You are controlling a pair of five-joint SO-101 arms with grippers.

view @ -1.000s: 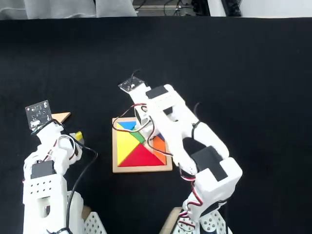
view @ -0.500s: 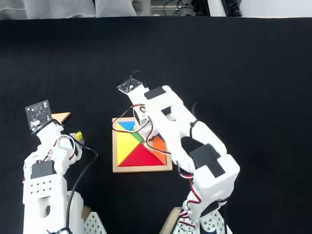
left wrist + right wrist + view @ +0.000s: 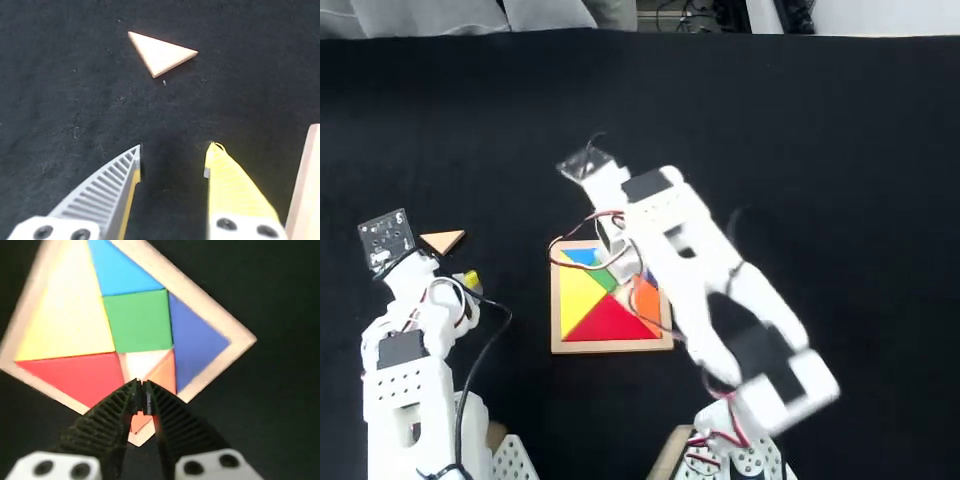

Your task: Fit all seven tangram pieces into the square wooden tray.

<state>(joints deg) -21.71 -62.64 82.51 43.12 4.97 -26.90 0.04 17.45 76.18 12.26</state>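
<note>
Right arm [image 3: 690,260] has shifted, blurred, covering part of the tray [image 3: 605,346]; right gripper [image 3: 140,387] closed, left gripper [image 3: 172,155] spread.

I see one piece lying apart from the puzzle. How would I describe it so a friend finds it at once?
On the black table, find the square wooden tray of coloured pieces, then look toward the side of the left arm. There, ahead of the left pincer, lies a small flat triangle. Unlike the bright pieces in the tray, it is pale wood colour.
</note>
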